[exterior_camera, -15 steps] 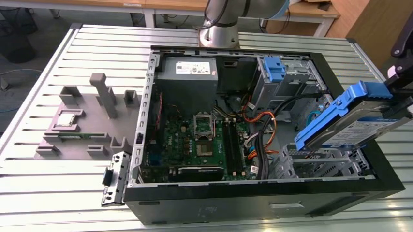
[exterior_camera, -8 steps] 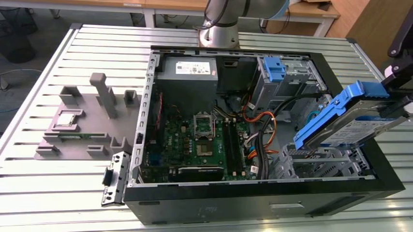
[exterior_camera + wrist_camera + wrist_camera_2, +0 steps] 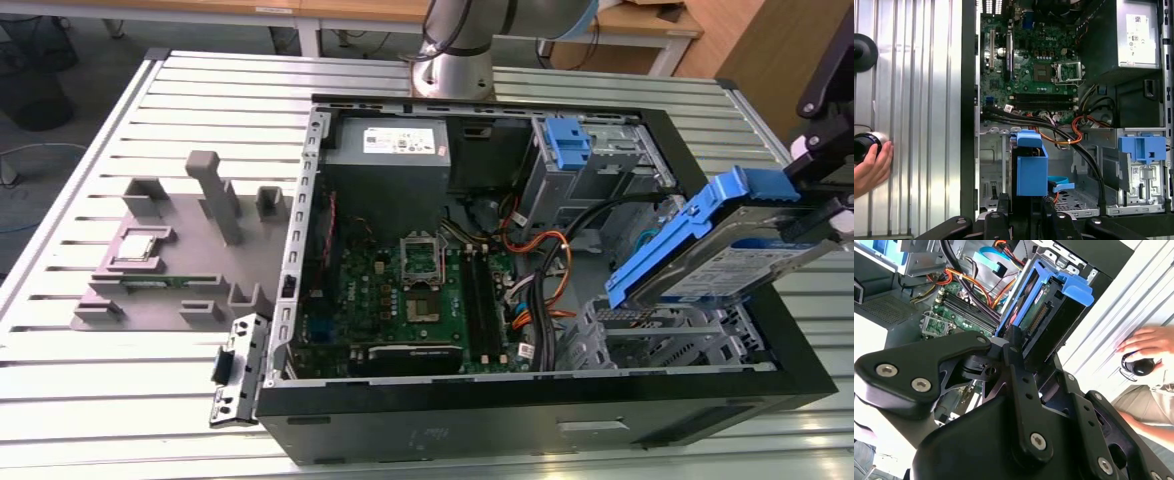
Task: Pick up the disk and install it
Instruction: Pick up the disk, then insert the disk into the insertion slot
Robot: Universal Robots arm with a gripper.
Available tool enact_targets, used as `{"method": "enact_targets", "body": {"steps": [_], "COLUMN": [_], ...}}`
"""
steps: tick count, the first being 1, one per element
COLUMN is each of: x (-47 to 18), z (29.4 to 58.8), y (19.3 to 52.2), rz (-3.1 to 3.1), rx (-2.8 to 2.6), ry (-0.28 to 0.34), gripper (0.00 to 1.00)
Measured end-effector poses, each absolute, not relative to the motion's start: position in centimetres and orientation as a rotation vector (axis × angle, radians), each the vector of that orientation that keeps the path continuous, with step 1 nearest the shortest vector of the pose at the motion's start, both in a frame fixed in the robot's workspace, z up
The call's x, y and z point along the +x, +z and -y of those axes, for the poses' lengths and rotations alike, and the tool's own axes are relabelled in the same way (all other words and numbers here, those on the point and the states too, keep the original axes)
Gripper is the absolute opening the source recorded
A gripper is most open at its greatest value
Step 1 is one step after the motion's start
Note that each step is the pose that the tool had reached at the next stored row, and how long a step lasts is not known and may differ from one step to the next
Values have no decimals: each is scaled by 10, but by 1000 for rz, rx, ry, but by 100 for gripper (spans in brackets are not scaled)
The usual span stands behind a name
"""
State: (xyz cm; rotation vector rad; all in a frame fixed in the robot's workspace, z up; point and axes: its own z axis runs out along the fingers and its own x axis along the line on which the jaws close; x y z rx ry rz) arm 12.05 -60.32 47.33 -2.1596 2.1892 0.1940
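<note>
The exterior view looks down at a slant from high up, far enough back to take in the open computer case on the slatted table. The arm's base is at twelve o'clock from the case, the held disk at three. The first wrist view faces straight down into the case from close by. The second wrist view sits nearer, peering obliquely past the gripper. All three share disk and motherboard; both wrist views catch a hand.

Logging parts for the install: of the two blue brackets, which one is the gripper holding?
The disk, its blue frame tilted above the case with a silver drive inside, clamped in the gripper. The other blue bracket sits mounted inside the case.
</note>
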Motion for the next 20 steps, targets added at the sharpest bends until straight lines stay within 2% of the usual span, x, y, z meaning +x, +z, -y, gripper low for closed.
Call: {"method": "enact_targets", "body": {"steps": [20], "x": [121], "z": [600], "y": [462], "rz": [-2193], "rx": [-2162], "ry": [188], "gripper": [35]}}
